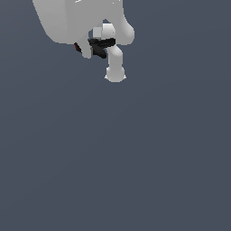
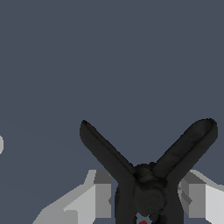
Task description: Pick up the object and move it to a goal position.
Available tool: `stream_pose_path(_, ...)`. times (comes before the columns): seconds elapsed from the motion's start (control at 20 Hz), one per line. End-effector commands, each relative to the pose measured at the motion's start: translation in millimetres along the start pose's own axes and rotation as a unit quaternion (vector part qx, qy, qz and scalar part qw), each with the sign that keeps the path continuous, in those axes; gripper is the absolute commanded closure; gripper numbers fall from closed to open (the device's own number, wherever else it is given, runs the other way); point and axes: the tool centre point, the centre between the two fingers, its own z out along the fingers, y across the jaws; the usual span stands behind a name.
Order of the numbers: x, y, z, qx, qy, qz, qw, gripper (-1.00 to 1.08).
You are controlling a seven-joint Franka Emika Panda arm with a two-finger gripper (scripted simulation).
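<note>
The object (image 2: 146, 188) sits directly between my fingers (image 2: 94, 197), its two black prongs splaying out toward eleven and one o'clock in the wrist view, the red spot at six. My end effector (image 2: 148, 199) is narrowed onto its body and holds it. In the exterior view, it hangs under my wrist near twelve o'clock.
</note>
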Motion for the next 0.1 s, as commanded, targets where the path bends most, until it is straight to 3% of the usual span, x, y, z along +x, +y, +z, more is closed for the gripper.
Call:
stream_pose_path(0.0,-0.1,0.3,-1.1,0.000,0.000,0.000,1.0000,1.08)
stream_pose_path(0.05,-0.1,0.4,-1.0,0.000,0.000,0.000,1.0000,1.08)
